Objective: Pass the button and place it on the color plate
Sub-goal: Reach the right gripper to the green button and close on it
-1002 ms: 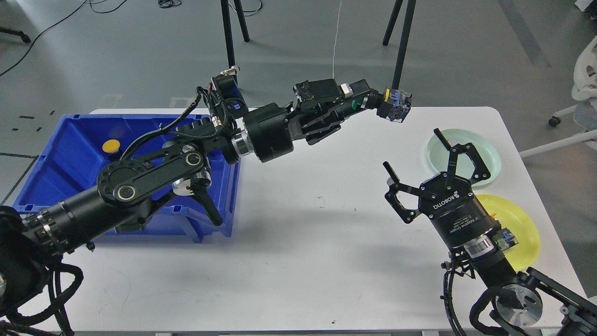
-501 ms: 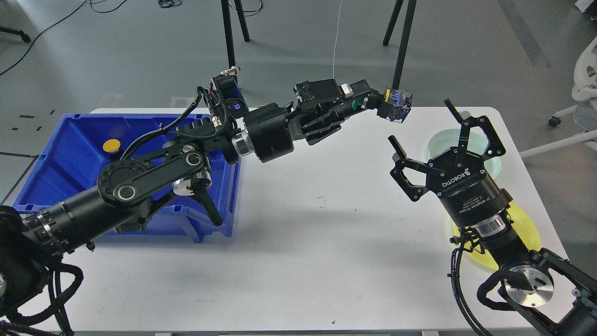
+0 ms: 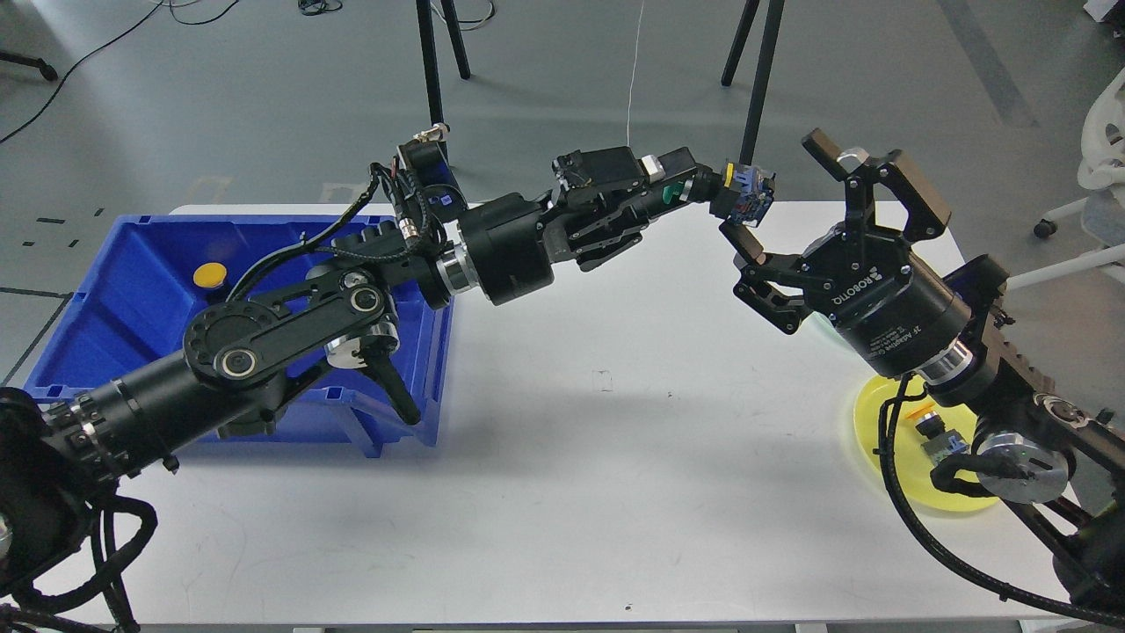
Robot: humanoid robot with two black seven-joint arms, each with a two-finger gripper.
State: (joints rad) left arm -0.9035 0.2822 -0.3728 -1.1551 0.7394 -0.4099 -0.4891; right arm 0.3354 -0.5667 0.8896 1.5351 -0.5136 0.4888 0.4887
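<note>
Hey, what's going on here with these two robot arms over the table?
A handover is under way. The left tool is shut on a button, a small green-capped switch, and holds it out in the air over the white table. The right tool is wide open just beside it, not yet gripping. A yellow button sits in the blue bin. A yellow plate near the right arm already carries a small part.
</note>
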